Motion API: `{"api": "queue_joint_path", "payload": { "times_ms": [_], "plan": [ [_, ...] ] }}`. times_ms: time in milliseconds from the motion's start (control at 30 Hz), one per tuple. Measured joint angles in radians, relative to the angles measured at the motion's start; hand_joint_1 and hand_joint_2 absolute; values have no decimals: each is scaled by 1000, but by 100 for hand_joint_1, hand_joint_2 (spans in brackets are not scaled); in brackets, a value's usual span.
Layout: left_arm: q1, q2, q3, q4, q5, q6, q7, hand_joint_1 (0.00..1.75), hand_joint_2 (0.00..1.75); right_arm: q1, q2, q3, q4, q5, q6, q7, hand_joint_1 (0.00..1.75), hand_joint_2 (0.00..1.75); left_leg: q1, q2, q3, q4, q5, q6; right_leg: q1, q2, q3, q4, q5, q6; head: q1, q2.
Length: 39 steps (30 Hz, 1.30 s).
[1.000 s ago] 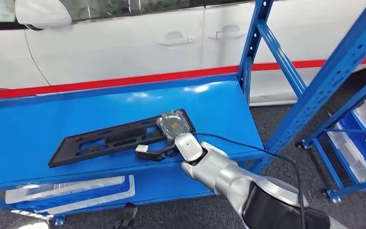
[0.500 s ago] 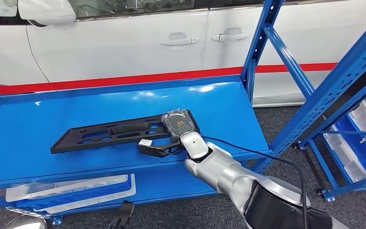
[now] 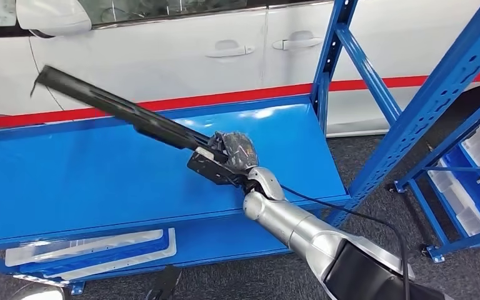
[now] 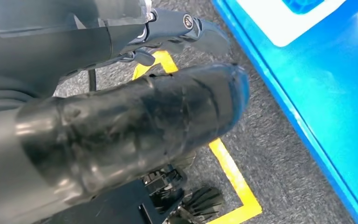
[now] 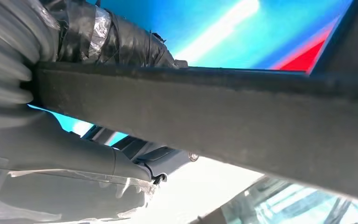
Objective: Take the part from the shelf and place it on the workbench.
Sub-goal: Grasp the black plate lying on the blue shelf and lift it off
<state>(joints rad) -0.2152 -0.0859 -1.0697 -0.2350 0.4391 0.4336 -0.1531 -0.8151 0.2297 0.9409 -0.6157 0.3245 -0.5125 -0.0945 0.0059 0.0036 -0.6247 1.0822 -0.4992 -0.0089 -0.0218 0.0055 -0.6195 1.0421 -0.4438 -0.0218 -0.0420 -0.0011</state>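
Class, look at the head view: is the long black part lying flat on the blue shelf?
No. The right hand grips one end of the black part, which slants upward, its far end raised clear above the blue shelf.

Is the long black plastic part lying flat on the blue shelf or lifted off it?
Lifted. The long black plastic part slants up above the blue shelf, one end gripped by the right hand.

You get bright, even light from above. Glare patches sit on the blue shelf [image 3: 100, 181], and the part [image 3: 119, 109] smears with motion blur toward its far end. Both wrist views are soft up close; the right one blows out white low in frame.
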Motion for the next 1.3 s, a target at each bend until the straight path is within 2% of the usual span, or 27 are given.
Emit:
{"api": "queue_joint_path", "payload": {
  "times_ms": [67, 100, 133, 167, 200, 267, 300, 367, 433, 467, 500, 567, 600, 633, 667, 700, 733, 800, 867, 967, 1033, 1100, 1133, 1167, 1200, 1233, 1300],
  "plan": [
    [2, 1, 0, 0, 0, 0, -15, 0, 0, 9, -7, -23, -51, -94, -3, -37, 175, 175, 3, 0, -57, 123, -60, -10, 0, 0, -1, 0, 0, -4, -4, 0],
    [4, 2, 1, 0, 0, 1, -22, 0, 0, 16, -14, -33, -82, -136, -4, -48, 175, 175, 5, 0, -85, 179, -78, -13, 1, 0, -1, 0, -1, -5, -4, 0],
    [7, 3, 1, 0, -1, 3, -29, 0, 0, 23, -22, -42, -116, -171, -6, -55, 175, 175, 5, 0, -101, 207, -79, -13, 2, 0, 0, 0, -2, -6, -4, 0],
    [9, 3, 2, 0, -2, 7, -36, 0, 0, 31, -32, -50, -152, -202, -7, -59, 175, 175, 5, 0, -100, 199, -60, -11, 2, 1, 1, 1, -4, -7, -5, 0],
    [10, 4, 3, 0, -4, 13, -43, 0, 0, 38, -41, -58, -189, -227, -8, -64, 175, 175, 5, 0, -81, 152, -24, -8, 3, 2, 3, 1, -5, -7, -5, 0],
    [10, 7, 5, 0, -8, 23, -56, 0, 0, 48, -58, -71, -261, -265, -11, -72, 175, 175, 0, 0, -22, 18, 45, 5, 4, 5, 7, 0, -8, -3, -4, 0],
    [10, 8, 6, 0, -10, 26, -61, 0, 0, 52, -67, -76, -294, -280, -12, -77, 175, 175, -4, -1, 0, -31, 61, 12, 5, 7, 6, -1, -8, 0, -4, 0],
    [10, 11, 7, 0, -10, 28, -70, 0, 0, 62, -84, -85, -355, -304, -17, -85, 175, 175, -11, -2, 16, -65, 59, 21, 5, 7, 3, -4, -7, 9, -5, 0],
    [13, 12, 9, 0, -10, 28, -78, 0, 0, 77, -101, -94, -417, -323, -22, -94, 175, 175, -9, -2, 20, -81, 60, 27, 4, 6, 1, -5, -9, 22, -5, 0],
    [13, 13, 10, 0, -10, 29, -83, 0, 0, 84, -110, -98, -449, -332, -24, -100, 175, 175, -6, -2, 25, -90, 64, 31, 5, 5, -4, 7, -19, 27, -3, 0],
    [13, 13, 11, 0, -10, 29, -88, 0, 0, 89, -118, -101, -479, -340, -26, -106, 175, 175, -4, -1, 29, -99, 67, 35, 6, 4, -18, 39, -40, 31, -1, 0],
    [13, 13, 15, 0, -10, 33, -98, 0, 0, 98, -136, -104, -534, -358, -30, -119, 175, 175, -2, -1, 34, -103, 67, 42, 8, 2, -70, 150, -96, 34, 2, 0],
    [14, 13, 18, 0, -9, 35, -102, 0, 0, 107, -146, -105, -561, -367, -31, -125, 175, 175, -3, -1, 34, -101, 65, 45, 7, 2, -98, 207, -116, 36, 4, 0],
    [16, 13, 20, 0, -7, 36, -106, 0, 0, 118, -156, -106, -587, -376, -31, -130, 175, 175, -3, -2, 35, -97, 62, 46, 6, 2, -116, 241, -119, 37, 4, 0],
    [18, 13, 22, 0, -5, 37, -109, 0, 0, 129, -165, -107, -612, -386, -32, -134, 175, 175, -2, -4, 35, -91, 57, 46, 4, 2, -119, 240, -104, 39, 5, 0],
    [20, 13, 24, 0, -2, 37, -113, 0, 0, 140, -172, -107, -637, -396, -32, -140, 175, 175, -1, -6, 35, -83, 51, 44, 1, 1, -105, 204, -73, 41, 6, 0],
    [22, 13, 25, 0, -1, 35, -117, 0, 0, 148, -178, -107, -660, -407, -32, -148, 175, 175, 0, -7, 35, -73, 43, 40, -2, 1, -81, 146, -41, 42, 6, 0],
    [23, 14, 27, 0, 2, 33, -126, 0, 0, 166, -188, -109, -713, -437, -24, -179, 175, 175, -2, -10, 29, -51, 29, 29, -3, 2, -37, 56, -10, 41, 7, 0],
    [25, 15, 30, 0, 6, 29, -130, 0, 0, 191, -199, -114, -773, -468, -7, -216, 175, 175, -5, -11, 23, -40, 24, 21, 2, 5, -27, 38, -16, 31, 7, 0],
    [29, 18, 32, 0, 12, 25, -135, 0, 0, 226, -210, -119, -855, -500, 18, -252, 175, 175, -2, -10, 18, -27, 10, 11, -1, 6, -26, 35, -16, 12, 5, 0],
    [31, 18, 33, 0, 19, 21, -142, 0, 0, 249, -214, -123, -909, -517, 33, -277, 175, 175, 0, -8, -15, 50, -35, 2, -5, 5, -23, 33, -16, 4, 0, 0],
    [34, 19, 35, 0, 26, 17, -150, 0, 0, 279, -219, -124, -959, -533, 50, -306, 175, 175, 3, -8, -74, 177, -89, -5, -3, 4, -21, 33, -18, 0, -3, 0],
    [37, 19, 36, 0, 29, 16, -153, 0, 0, 296, -223, -124, -982, -539, 57, -317, 175, 175, 3, -8, -97, 221, -98, -5, -2, 4, -21, 33, -18, -1, -3, 0],
    [40, 19, 39, 0, 31, 15, -155, 0, 0, 311, -226, -124, -1002, -543, 61, -325, 175, 175, 3, -8, -104, 230, -89, -2, 0, 5, -19, 33, -19, -1, -3, 0],
    [41, 19, 42, 0, 33, 15, -156, 0, 0, 324, -229, -124, -1022, -546, 64, -332, 175, 175, 2, -8, -93, 201, -63, 3, 3, 6, -17, 33, -20, -2, -3, 0],
    [42, 19, 45, 0, 34, 16, -157, 0, 0, 334, -231, -124, -1040, -548, 67, -338, 175, 175, -1, -8, -65, 139, -25, 13, 5, 6, -15, 32, -20, -3, -3, 0],
    [41, 22, 50, 0, 39, 19, -159, 0, 87, 349, -236, -124, -1073, -547, 75, -346, 175, 175, -10, -7, -3, 10, 24, 37, 7, 8, -11, 29, -20, -2, -1, 0]
  ]
}}
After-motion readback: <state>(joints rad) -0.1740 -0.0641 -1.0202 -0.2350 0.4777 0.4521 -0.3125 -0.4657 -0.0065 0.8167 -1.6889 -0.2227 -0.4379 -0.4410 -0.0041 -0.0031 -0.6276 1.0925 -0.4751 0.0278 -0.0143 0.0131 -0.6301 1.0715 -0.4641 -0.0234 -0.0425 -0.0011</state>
